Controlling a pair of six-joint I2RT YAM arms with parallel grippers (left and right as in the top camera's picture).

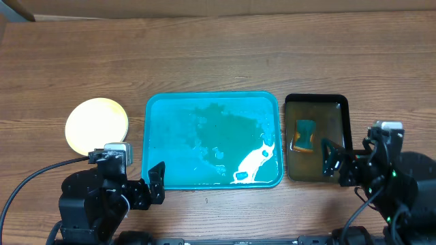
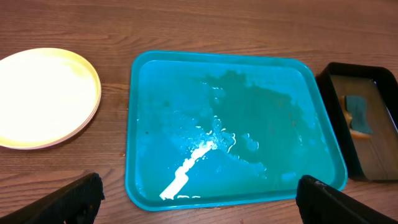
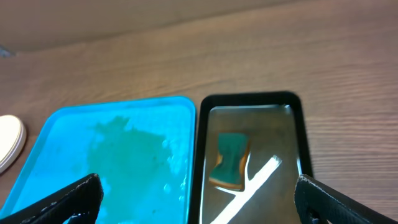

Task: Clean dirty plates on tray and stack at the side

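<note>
Left of the tray (image 1: 184,116), plates (image 1: 97,126), seemingly stacked, tray wet

Black arms (image 1: 88,204), black cables (image 1: 30,177), grey wrist blocks (image 1: 117,151)

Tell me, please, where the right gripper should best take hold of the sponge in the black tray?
Grip the sponge across its narrowed middle, coming straight down from above. It lies flat in the black tray, whose raised rim would hinder a sideways approach, and the pinched-in waist should suit the open right gripper.
</note>
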